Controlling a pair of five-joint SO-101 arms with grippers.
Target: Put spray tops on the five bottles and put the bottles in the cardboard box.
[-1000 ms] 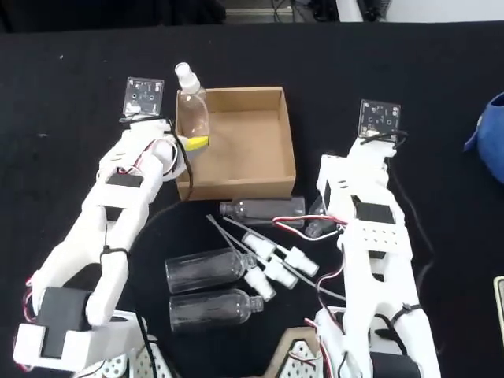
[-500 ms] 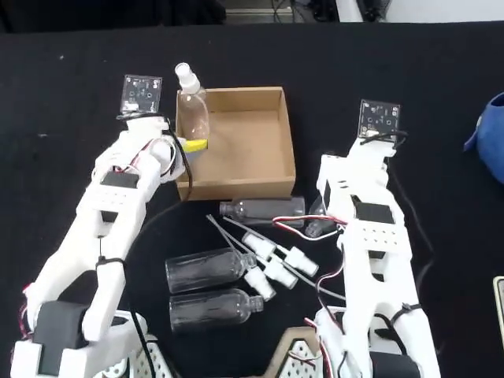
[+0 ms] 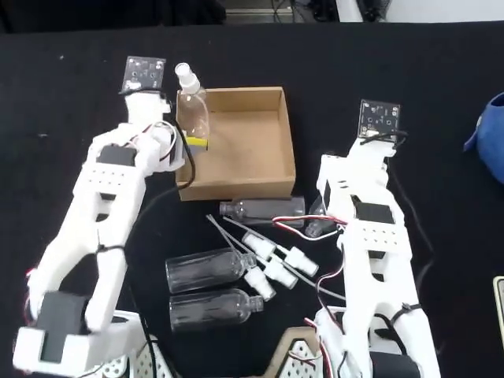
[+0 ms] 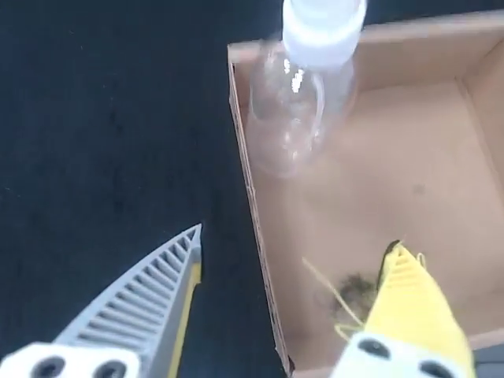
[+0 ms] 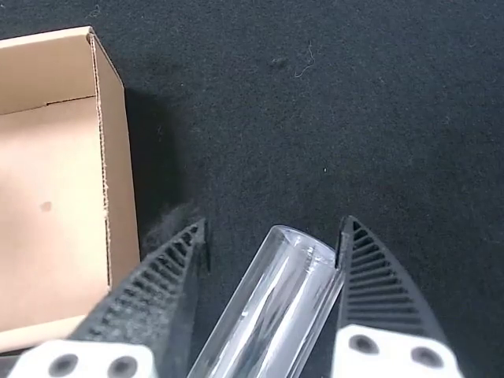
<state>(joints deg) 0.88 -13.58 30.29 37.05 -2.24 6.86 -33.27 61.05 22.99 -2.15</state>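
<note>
Yellow finger (image 4: 409, 299) of the left gripper (image 4: 295, 236) sits inside the cardboard box (image 4: 425, 150) and its grey finger (image 4: 157, 291) is outside over the black table (image 3: 394, 63). So the jaws are wide apart with the box wall between them, holding nothing. The capped bottle (image 4: 287, 118), spray top on, stands upright in the box's 10 o'clock corner as seen from the high view, just ahead of those fingers and not touched by them.

Over on the right gripper (image 5: 273, 223), the dark fingers are spread on either side of the base end of a clear bottle (image 5: 272, 315). It's lying flat on the table just off the box's 4 to 5 o'clock corner, and there's a gap on one side, so it isn't clamped.

Further out at 6 to 7 o'clock from the box, two uncapped bottles (image 3: 206, 269) lie side by side. A bunch of loose spray tops (image 3: 276, 260) lie right next to their necks.
</note>
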